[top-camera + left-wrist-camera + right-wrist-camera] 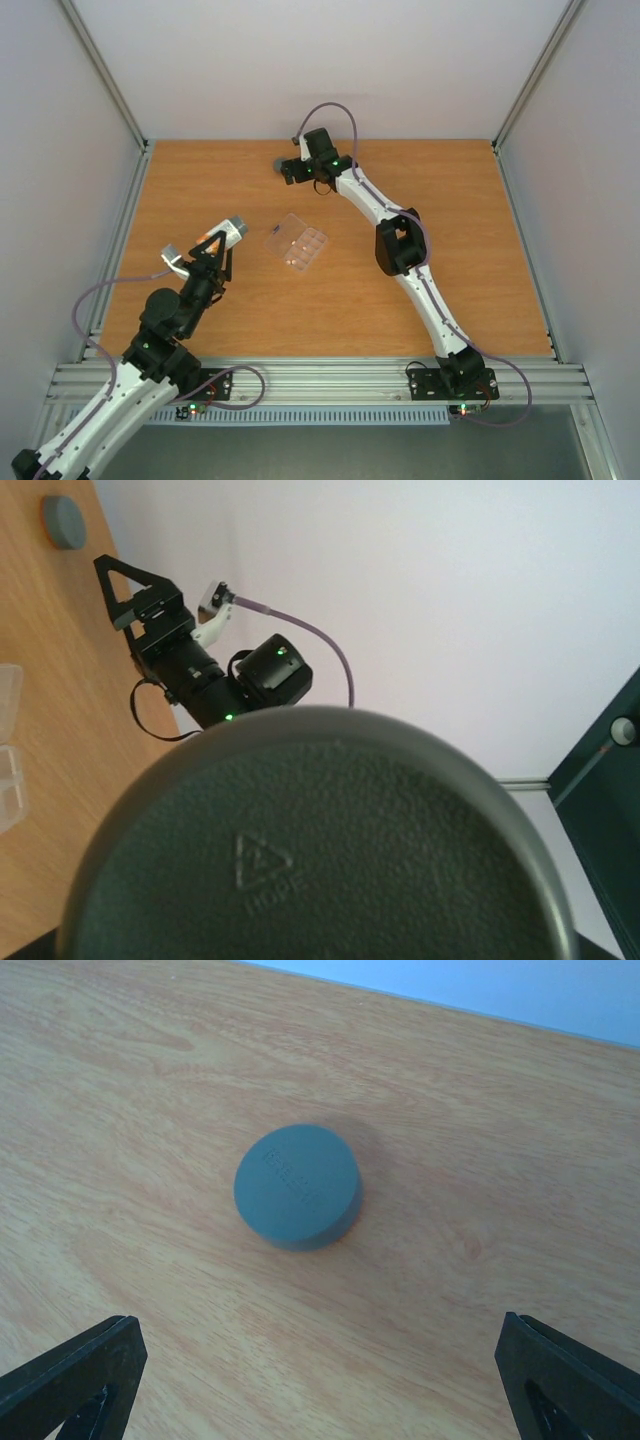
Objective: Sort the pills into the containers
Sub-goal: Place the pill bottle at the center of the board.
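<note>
Shut tight on a bottle (320, 860) with the left gripper (218, 245), the bottle's bottom filling the wrist view. From there, at 3 o'clock in the top view and near, the clear box (300, 242), flat on the table (450, 250). At the box's 10 o'clock edge, the lid's small dark latch. Wide open on the right gripper (315, 1340), holding nothing. At 12 o'clock from its fingers (75, 1380), not touching them, a grey cap (298, 1187). From this gripper, box at 6 o'clock in the top view, well apart.
</note>
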`<state>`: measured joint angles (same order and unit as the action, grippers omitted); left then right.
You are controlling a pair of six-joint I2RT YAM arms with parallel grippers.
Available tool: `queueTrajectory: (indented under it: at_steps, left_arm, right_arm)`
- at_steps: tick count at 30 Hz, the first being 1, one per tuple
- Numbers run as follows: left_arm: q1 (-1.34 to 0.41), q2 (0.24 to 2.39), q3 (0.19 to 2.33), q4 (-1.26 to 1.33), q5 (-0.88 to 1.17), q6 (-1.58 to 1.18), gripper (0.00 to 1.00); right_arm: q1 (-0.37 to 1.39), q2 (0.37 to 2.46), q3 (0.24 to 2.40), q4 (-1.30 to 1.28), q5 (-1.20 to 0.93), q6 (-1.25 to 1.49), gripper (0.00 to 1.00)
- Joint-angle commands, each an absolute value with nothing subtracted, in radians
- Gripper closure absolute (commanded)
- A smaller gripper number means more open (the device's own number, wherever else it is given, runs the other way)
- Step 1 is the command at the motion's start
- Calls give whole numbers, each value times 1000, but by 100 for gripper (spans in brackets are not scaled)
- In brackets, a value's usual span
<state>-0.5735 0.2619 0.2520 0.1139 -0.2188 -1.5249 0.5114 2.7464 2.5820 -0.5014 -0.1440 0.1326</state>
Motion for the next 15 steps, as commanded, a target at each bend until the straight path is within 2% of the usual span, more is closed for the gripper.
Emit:
queueTrajectory:
  at_steps: [1, 15]
  left_arm:
    - [-572, 316, 222, 283, -248, -1544, 100]
    - [-572, 320, 132, 461, -217, -1584, 100]
  right_arm:
    - [510, 2779, 2633, -457, -156, 91, 2]
    - [508, 2677, 2572, -473, -206, 193, 1]
